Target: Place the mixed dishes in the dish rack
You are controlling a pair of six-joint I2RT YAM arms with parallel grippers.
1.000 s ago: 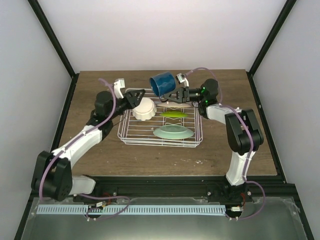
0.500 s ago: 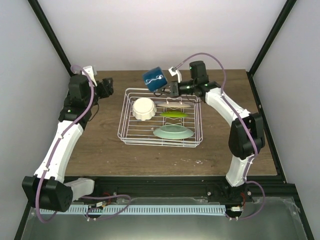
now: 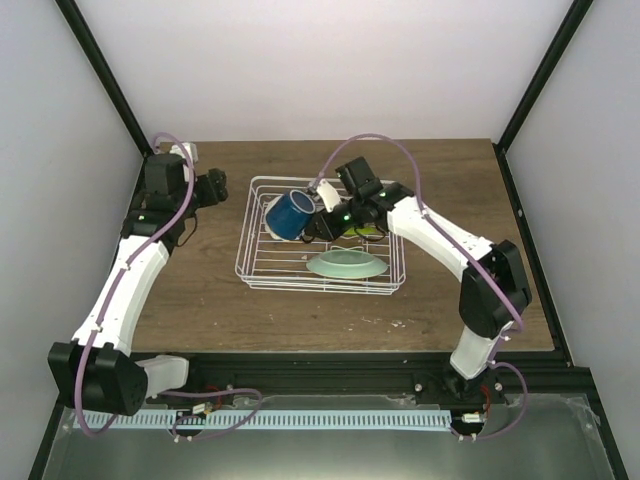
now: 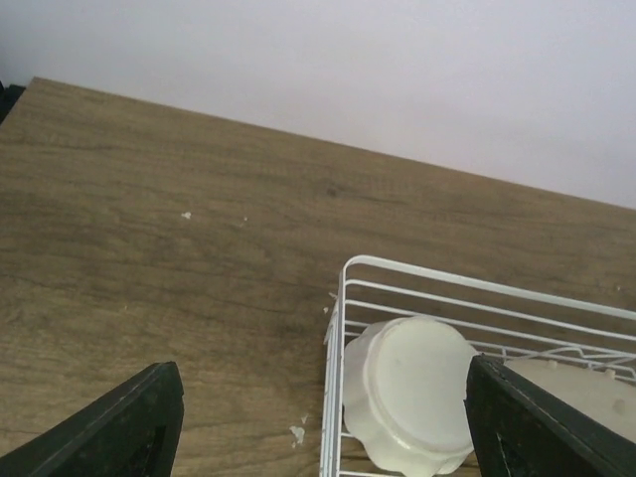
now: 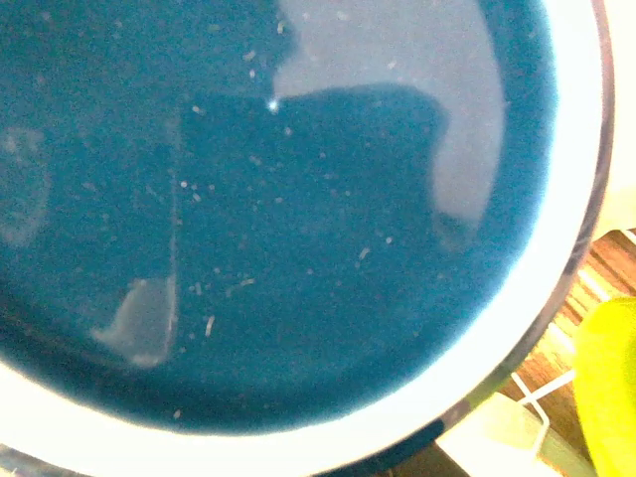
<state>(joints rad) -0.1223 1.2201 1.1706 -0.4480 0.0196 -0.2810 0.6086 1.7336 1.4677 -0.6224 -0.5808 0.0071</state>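
The white wire dish rack stands mid-table. My right gripper is shut on the dark blue mug and holds it tilted, low over the rack's left part. The mug's inside fills the right wrist view, hiding the fingers. The cream scalloped bowl lies upside down in the rack's left corner, mostly covered by the mug from above. The mint-green plate lies in the rack's near part. The lime-green dish is beside the mug. The flat cream plate shows just past the bowl. My left gripper is open and empty, left of the rack.
The rack's white rim lies between my left fingertips. Bare wood tabletop surrounds the rack. Black frame posts stand at the back corners, and grey walls close in the table.
My right arm has brought the mug from above the rack's far edge down into the rack's left part. My left arm pulled away from the bowl to the left, then stayed put.
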